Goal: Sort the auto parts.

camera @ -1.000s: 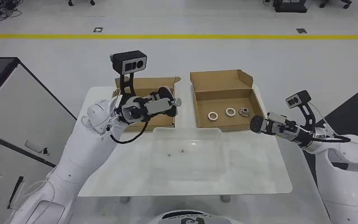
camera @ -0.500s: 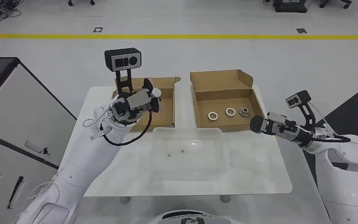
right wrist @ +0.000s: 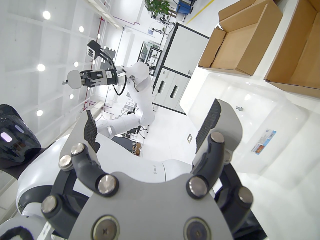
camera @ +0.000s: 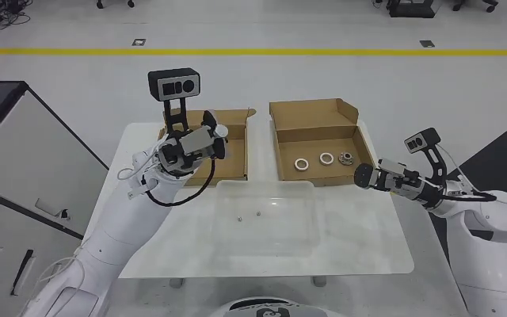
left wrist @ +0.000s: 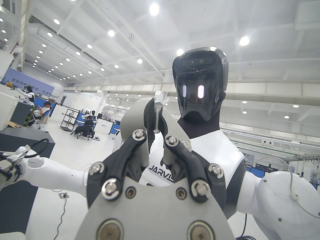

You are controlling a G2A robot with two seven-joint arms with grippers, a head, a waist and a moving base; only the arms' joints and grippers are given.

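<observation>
My left gripper (camera: 215,131) is raised above the left cardboard box (camera: 234,162), turned upward. In the left wrist view it (left wrist: 156,109) is shut on a threaded bolt (left wrist: 157,120) standing upright between its ribbed pads. The right wrist view shows that gripper (right wrist: 73,79) far off with the bolt (right wrist: 65,82) poking out. My right gripper (camera: 360,176) hovers at the table's right side, beside the right cardboard box (camera: 317,147); it (right wrist: 152,113) is open and holds nothing. Two small bolts (camera: 239,215) (camera: 258,211) lie in the clear plastic bin (camera: 277,234).
The right box holds two white rings (camera: 303,165) (camera: 326,158) and a dark metal part (camera: 345,157). The white table (camera: 356,238) has bare room right of the bin. A grey cabinet (camera: 32,150) stands off the table's left side.
Over the last second the left gripper swung back and to the left with the bolt, turning upward over the left box. The right arm stayed still.
</observation>
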